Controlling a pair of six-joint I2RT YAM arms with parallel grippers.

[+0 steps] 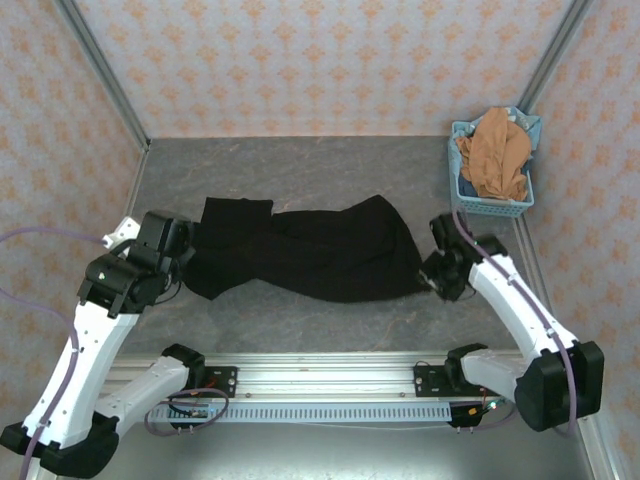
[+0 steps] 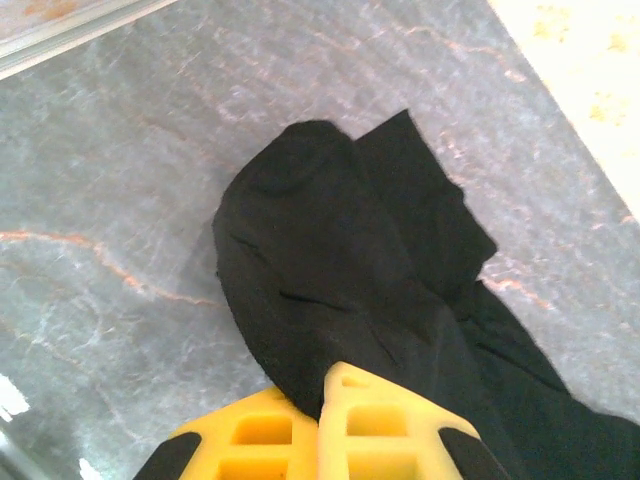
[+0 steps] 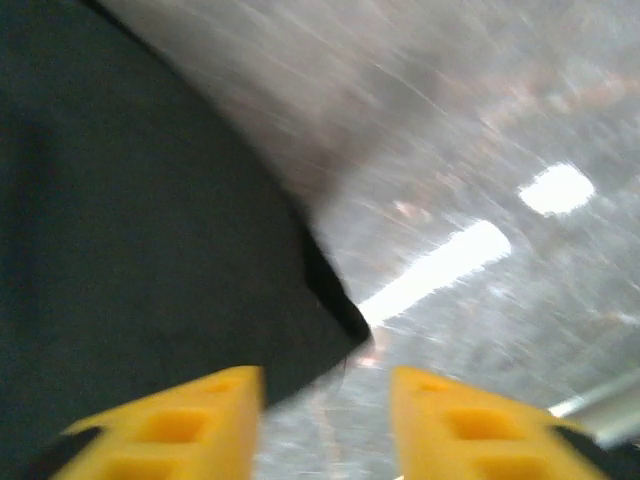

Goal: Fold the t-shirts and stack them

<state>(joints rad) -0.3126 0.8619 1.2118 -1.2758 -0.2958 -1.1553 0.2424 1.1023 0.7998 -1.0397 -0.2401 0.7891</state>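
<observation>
Left pincer (image 1: 183,258) sits at the 9 o'clock end of the large black cloth t-shirt (image 1: 310,250). On the left wrist camera its yellow fingers (image 2: 270,435) are pressed together with dark cloth coming out at the tips, so I read it as clamped on that edge of the shirt. Ahead of those tips the fabric is bunched in loose humps, not flat. From above, the black shirt lies mid-tabletop on the grey marbled tabletop (image 1: 300,165). Its long axis runs roughly 9 to 3 o'clock, with the 3 o'clock end dipping slightly toward the near edge. No print is showing. Right pincer (image 1: 434,272) is at the 3 o'clock end, touching or just beside the hem; I cannot tell which from above. The right wrist camera is blurred, but the two yellow fingers (image 3: 180,420) stand well apart with bare tabletop between them and nothing held. A pointed corner of black cloth (image 3: 345,320) lies just ahead of the gap, toward the left finger. My judgement: each arm has its own end, and the right needs only a short reach toward 9 o'clock to close on that corner. Far at 1 o'clock, an orange-brown cloth shirt (image 1: 495,160) is heaped in a light blue plastic lattice basket (image 1: 500,208), nearer the right arm.
</observation>
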